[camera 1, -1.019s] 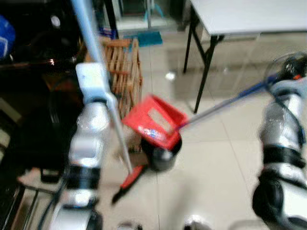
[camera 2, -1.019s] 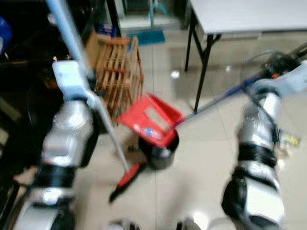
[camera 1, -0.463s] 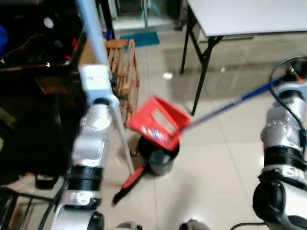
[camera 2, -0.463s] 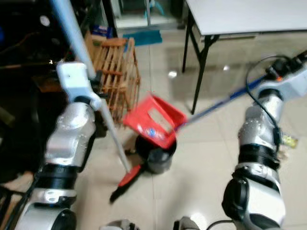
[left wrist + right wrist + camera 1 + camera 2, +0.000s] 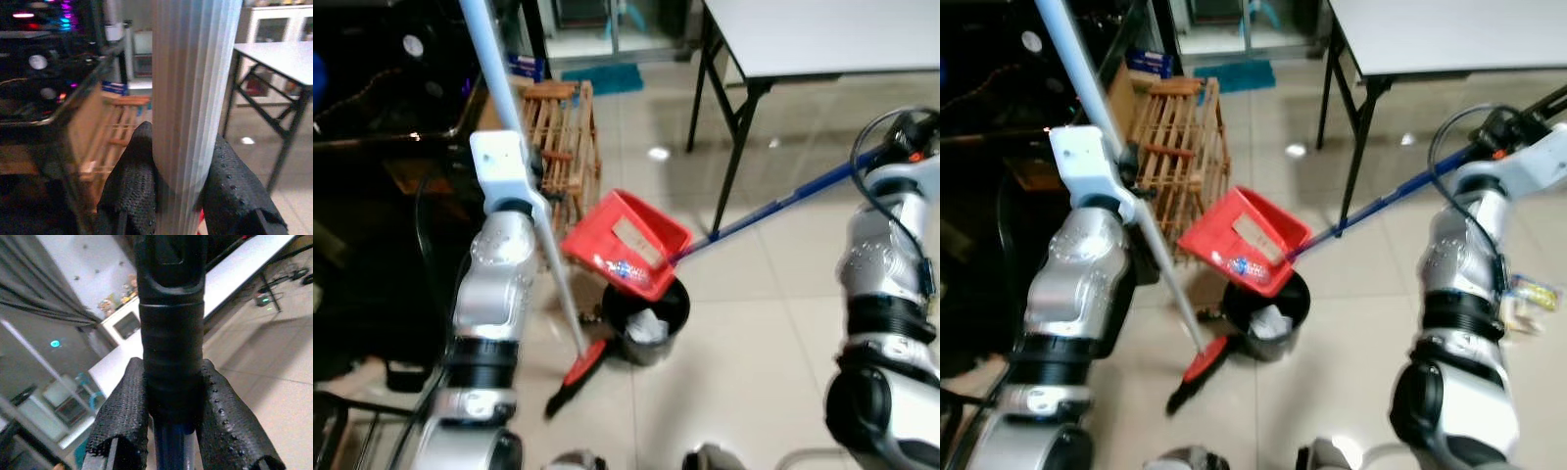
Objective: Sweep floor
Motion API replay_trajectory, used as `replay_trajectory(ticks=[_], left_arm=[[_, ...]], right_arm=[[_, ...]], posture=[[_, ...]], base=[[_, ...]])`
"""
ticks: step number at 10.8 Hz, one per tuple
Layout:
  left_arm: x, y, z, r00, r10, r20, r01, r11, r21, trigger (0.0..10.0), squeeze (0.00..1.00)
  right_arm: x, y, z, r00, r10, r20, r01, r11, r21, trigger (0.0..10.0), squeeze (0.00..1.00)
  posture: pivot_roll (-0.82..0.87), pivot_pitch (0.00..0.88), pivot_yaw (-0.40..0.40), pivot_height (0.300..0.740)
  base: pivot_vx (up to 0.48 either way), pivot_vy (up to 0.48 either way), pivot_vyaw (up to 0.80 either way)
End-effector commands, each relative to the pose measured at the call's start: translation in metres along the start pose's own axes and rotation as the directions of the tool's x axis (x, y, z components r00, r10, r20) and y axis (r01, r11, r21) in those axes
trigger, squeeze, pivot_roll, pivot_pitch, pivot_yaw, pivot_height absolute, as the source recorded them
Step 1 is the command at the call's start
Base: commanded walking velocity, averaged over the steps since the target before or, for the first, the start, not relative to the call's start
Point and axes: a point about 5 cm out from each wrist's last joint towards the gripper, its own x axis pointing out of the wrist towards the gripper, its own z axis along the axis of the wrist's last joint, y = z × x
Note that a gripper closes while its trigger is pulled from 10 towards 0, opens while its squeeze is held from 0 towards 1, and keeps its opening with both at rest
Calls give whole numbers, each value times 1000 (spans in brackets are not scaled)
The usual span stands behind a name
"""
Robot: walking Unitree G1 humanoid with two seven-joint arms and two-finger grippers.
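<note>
Right gripper (image 5: 168, 396) clamps the dustpan (image 5: 625, 243) handle, tipping it over the bin (image 5: 644, 321) to dump; left gripper (image 5: 188, 188) pinches the broom (image 5: 540, 230) upright, parked.

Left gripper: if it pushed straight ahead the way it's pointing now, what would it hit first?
Probably the glass door, which lies far past the left gripper, shut on the broom handle. The folding table stands off to one side; depth is unclear.

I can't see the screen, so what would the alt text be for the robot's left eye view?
A red dustpan on a blue handle is tipped over a small black bin holding crumpled paper. The left arm holds a broom by its pale pole beside a wooden crate on the tiled floor.
</note>
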Motion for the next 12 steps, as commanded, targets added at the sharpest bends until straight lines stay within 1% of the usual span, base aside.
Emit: replay_trajectory(ticks=[1,5,6,7,8,9,10,11,12], left_arm=[[2,4,17,998,10,67,-10,1000,-6,10000,0],[3,3,18,997,5,73,-5,1000,-3,10000,0],[2,11,21,996,50,75,-52,998,19,10000,0],[1,22,21,990,121,74,-122,992,12,10000,0],[0,33,22,979,188,78,-188,982,-3,10000,0],[0,40,22,968,237,79,-238,971,-5,10000,0],[0,46,22,951,300,75,-301,954,0,10000,0],[0,46,21,949,307,69,-308,951,2,10000,0],[0,41,20,959,273,77,-273,962,-11,10000,0]], right_arm=[[5,14,14,998,34,61,-36,998,42,10000,0],[5,14,14,997,36,62,-39,998,46,10000,0],[5,14,13,997,35,61,-38,998,46,10000,0],[4,14,13,998,34,61,-37,998,46,10000,0],[4,13,13,998,33,59,-36,998,46,10000,0],[4,12,12,998,32,57,-34,998,46,10000,0],[4,12,12,998,30,56,-32,998,45,10000,0],[4,11,13,998,29,57,-31,999,43,10000,0],[5,10,14,998,27,60,-30,999,39,10000,0]], posture=[[0,64,53,740],[-2,53,58,740],[-2,46,61,740],[2,47,61,740],[5,51,60,740],[3,55,59,740],[2,58,56,740],[1,59,55,740],[0,61,53,740]], base=[[330,0,0],[330,0,0],[322,0,0],[296,0,0],[285,0,0],[285,0,0],[270,0,0],[0,0,0],[0,0,0]])
